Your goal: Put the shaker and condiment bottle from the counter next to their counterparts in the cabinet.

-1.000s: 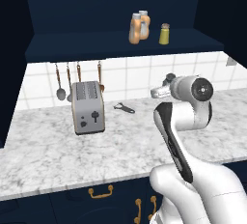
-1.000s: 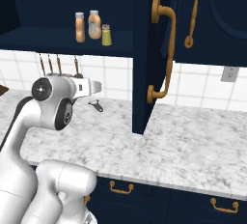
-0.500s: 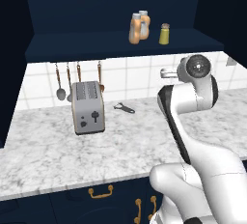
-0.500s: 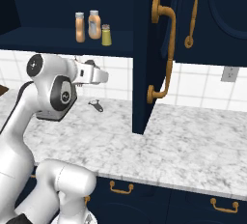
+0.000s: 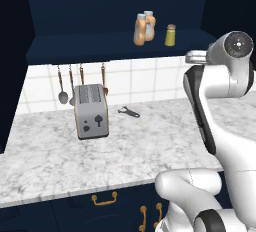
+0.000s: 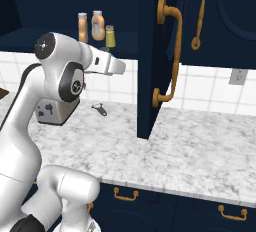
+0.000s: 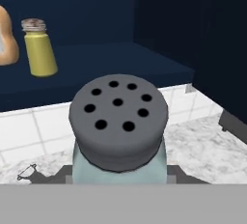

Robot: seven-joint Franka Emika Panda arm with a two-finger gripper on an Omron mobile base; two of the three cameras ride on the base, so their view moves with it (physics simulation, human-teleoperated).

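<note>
The pale teal-grey shaker [image 7: 118,121] with its dark grey holed cap sits right in front of the hand camera, held up off the counter [image 7: 207,143] in my gripper [image 7: 118,175], which is shut on it. The fingertips are mostly hidden under its body. Ahead and to the left, on the cabinet [image 5: 100,6] shelf, stands the yellow-green shaker [image 7: 39,48] [image 5: 170,35] [image 6: 109,36]. Two orange white-capped condiment bottles [image 5: 141,30] [image 5: 149,24] stand side by side just left of it. My hand [image 6: 107,65] is at about shelf height, just below the shelf's front edge.
A silver toaster [image 5: 91,111] stands on the counter [image 5: 60,166], with a bottle opener [image 5: 129,111] to its right and utensils [image 5: 62,83] hanging on the tiled wall. The open navy cabinet door [image 6: 147,56] with a brass handle [image 6: 169,51] juts out to the right of the shelf.
The arm has swung up and to the right, lifting the hand with the shaker from counter level to near the cabinet shelf. The things on the shelf and counter have not moved.
</note>
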